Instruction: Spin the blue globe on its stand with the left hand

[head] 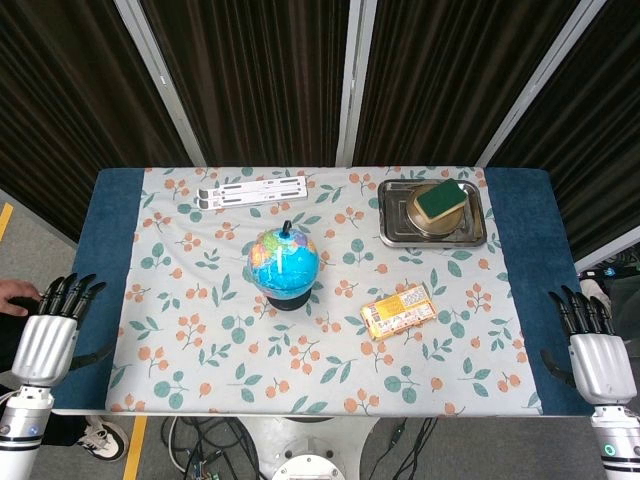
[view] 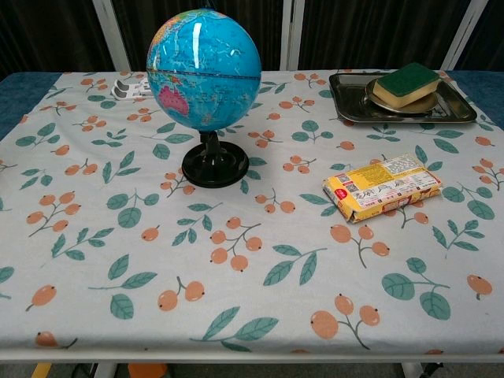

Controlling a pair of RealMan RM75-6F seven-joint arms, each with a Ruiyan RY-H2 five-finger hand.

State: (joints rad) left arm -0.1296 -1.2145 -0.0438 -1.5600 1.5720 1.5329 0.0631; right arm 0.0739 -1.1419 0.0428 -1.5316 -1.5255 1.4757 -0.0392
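Note:
The blue globe [head: 284, 262] stands upright on its black stand [head: 289, 298] near the middle of the table; in the chest view the globe [view: 204, 69] sits left of centre on its round base [view: 215, 168]. My left hand [head: 52, 332] hovers off the table's left front corner, fingers apart and holding nothing, far from the globe. My right hand [head: 592, 345] hangs off the right front corner, fingers straight and empty. Neither hand shows in the chest view.
A metal tray [head: 390, 232] with a dish and a green-yellow sponge [head: 441, 198] sits back right. A yellow snack packet [head: 398, 311] lies right of the globe. A white folded stand [head: 252, 192] lies at the back left. A floral cloth [view: 236, 299] covers the table.

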